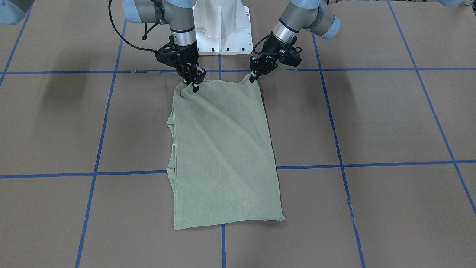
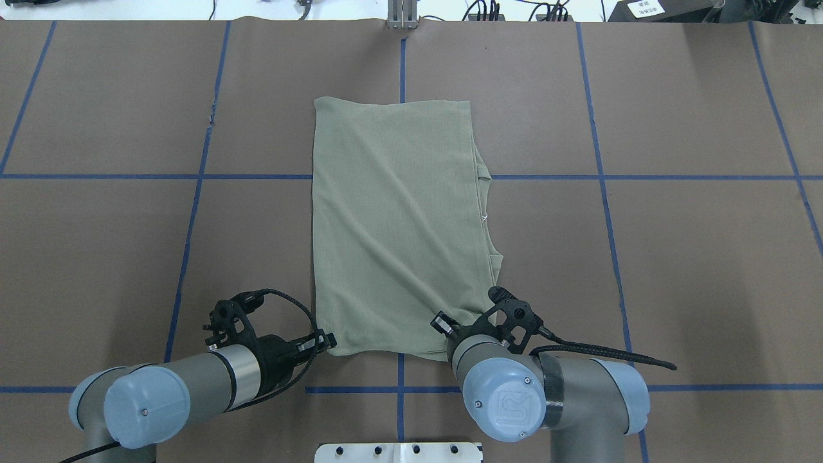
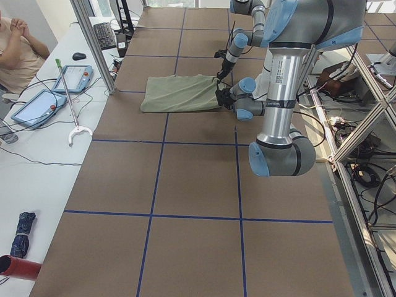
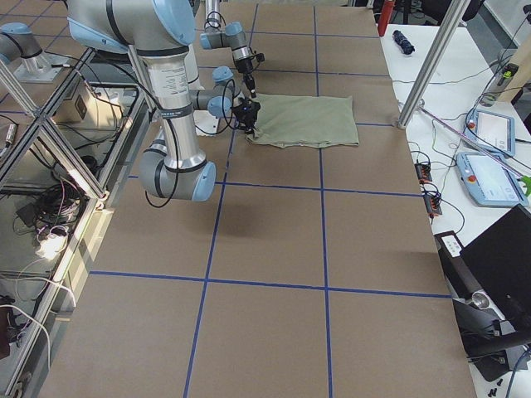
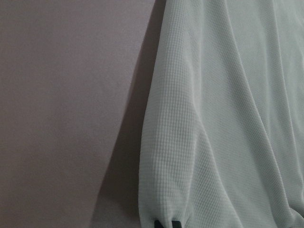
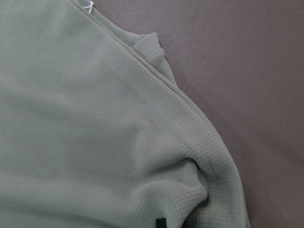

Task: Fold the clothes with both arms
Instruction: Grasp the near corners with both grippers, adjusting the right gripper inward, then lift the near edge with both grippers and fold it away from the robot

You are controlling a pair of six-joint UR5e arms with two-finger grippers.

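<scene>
The left gripper (image 2: 325,341) lay low over the table (image 2: 675,257), its jaws closed to a narrow pinch on the near left corner of the sage-green shirt (image 2: 395,225). In the left wrist view its black fingertips (image 5: 160,223) sat right at the cloth's edge. Bare brown table lay off to their left, and the knit ran away ahead and to the right. From that grip the shirt stretched away from the robot as a long folded rectangle. It lay on the table with soft diagonal creases and spanned across to the other gripper. The right gripper (image 1: 195,88) pointed steeply down at the near right corner and was clamped on it, the fabric bunched into a small pucker at its tips. Ahead of that gripper, along the shirt's right edge, the neck opening (image 6: 149,45) peeked out from under the top layer, with a small white label (image 6: 89,6) further on. Both held corners sat slightly raised off the table.
</scene>
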